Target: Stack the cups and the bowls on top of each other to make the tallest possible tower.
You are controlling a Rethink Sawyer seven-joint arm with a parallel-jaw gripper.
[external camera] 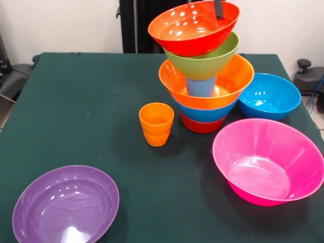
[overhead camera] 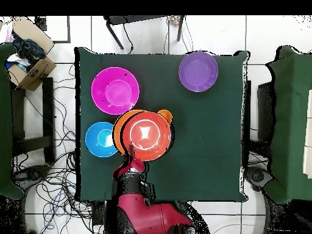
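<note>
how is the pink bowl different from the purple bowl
The pink bowl looks larger and deeper than the purple bowl. In the front view the pink bowl sits at the right, close to the tower and the loose blue bowl; the purple bowl sits alone at the left corner, far from the others. Both are glossy, upright, empty and not yet stacked.

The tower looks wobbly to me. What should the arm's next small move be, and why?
Probably level the tilted red-orange bowl before letting go: the gripper is at its far rim, and it sits askew on the lime green bowl atop the tower.
</note>
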